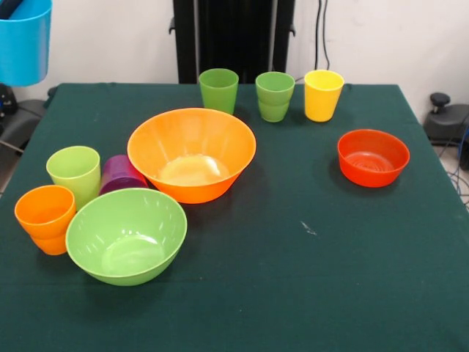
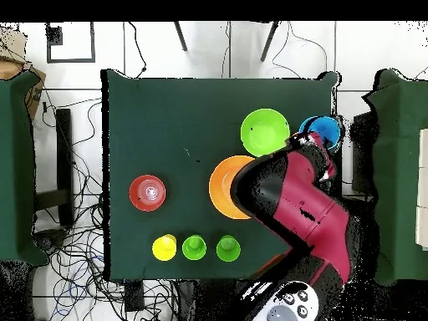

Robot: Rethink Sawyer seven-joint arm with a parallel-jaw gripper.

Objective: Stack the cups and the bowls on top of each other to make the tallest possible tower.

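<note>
the blue cup point(image 1: 24, 42) hangs high at the far left in the front view, off beyond the table's point(image 1: 293, 279) far left corner, with something dark poking into its mouth from above; the overhead view shows that same blue cup point(image 2: 321, 132) at the end of the red and black arm point(image 2: 292, 201), past the table's point(image 2: 142, 117) edge. the gripper itself is buried behind the cup and the arm's bulk, so i can't tell whether its fingers are spread or pinched on the rim. down on the green cloth, the large orange bowl point(image 1: 192, 154) sits left of centre, upright, and the large lime-green bowl point(image 1: 127, 235) sits nearer and further left, its rim close to the orange one's. tucked at the left, a lime cup point(image 1: 74, 172) stands by a purple cup point(image 1: 120, 174) that lies tipped on its side between the two bowls, and an orange cup point(image 1: 45, 218) stands nearest the left edge, just beside the lime-green bowl. along the far side stand a darker green cup point(image 1: 218, 89), another green cup point(image 1: 275, 95) that looks like two nested, and a yellow cup point(image 1: 323, 94), in a row. the small red-orange bowl point(image 1: 373, 158) sits alone at the right.
</note>
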